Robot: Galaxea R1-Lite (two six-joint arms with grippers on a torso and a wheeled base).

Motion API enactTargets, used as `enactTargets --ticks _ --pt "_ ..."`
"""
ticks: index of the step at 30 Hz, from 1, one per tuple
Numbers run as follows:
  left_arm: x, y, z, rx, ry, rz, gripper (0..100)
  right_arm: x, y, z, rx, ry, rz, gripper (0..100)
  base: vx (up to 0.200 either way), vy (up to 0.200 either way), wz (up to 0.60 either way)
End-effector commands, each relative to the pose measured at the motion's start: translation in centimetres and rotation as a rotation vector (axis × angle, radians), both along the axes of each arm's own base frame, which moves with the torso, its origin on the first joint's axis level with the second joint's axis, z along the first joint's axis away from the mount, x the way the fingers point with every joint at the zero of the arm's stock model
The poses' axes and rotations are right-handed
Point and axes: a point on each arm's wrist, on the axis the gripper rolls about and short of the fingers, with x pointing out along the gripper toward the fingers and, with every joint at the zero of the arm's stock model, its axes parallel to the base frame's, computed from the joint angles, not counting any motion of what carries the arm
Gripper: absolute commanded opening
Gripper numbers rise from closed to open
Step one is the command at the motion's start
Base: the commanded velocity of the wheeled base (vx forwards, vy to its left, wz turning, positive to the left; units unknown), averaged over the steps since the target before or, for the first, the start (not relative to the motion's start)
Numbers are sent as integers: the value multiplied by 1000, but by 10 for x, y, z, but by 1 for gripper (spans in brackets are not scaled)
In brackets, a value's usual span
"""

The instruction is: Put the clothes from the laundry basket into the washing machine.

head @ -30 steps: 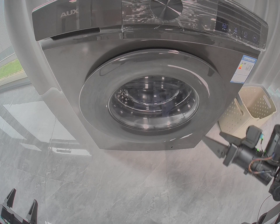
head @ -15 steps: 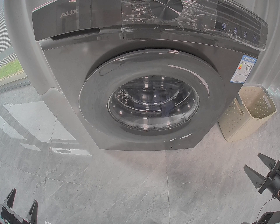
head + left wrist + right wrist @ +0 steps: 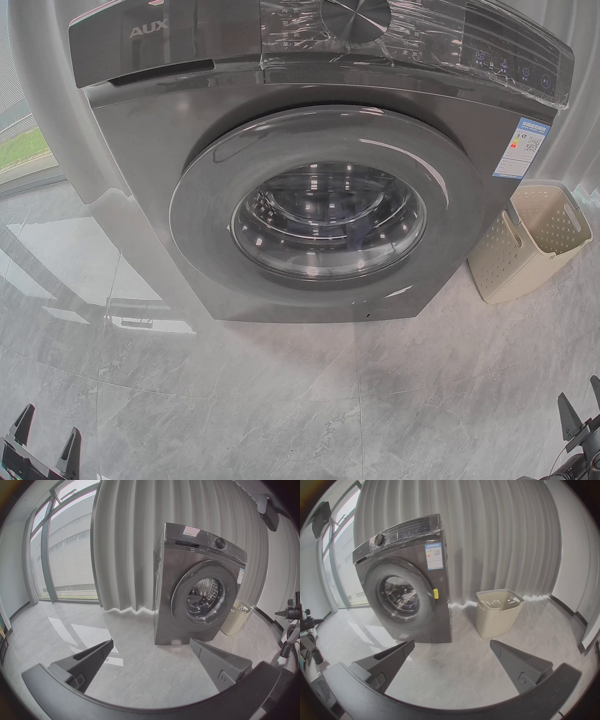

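**Matt dark-grey wedge fingers on both of my grippers**

On my left wrist feed, the left gripper [image 3: 150, 644] is matt dark-grey plastic throughout. It has two wedge-shaped fingers [image 3: 90, 661] that taper to blunt tips. Each tip is faced with small ribbed pads [image 3: 107, 647], and each base carries one round recessed screw [image 3: 80, 680]. Both fingers sit on a broad curved bar [image 3: 150, 711] of the same grey.

The right gripper [image 3: 452, 644] looks identical on its own feed, with the same ribbing and single screws. From the head camera I see both grippers as near-black pointed prongs. A thin dark cable [image 3: 560, 445] loops beside the right one.
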Motion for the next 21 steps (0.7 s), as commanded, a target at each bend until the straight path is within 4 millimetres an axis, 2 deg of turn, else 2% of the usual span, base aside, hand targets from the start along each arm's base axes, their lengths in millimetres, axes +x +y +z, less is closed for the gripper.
enactTargets --ticks 1,7,21 --pt "0 0 -5 0 2 0 100 -13 1 -12 -8 -102 -37 100 0 0 0" --pt "0 0 -5 -2 2 0 100 -13 2 -18 -52 -41 -3 100 0 0 0" --pt "0 0 -5 0 2 -1 100 -13 3 -18 -56 -43 27 100 0 0 0"
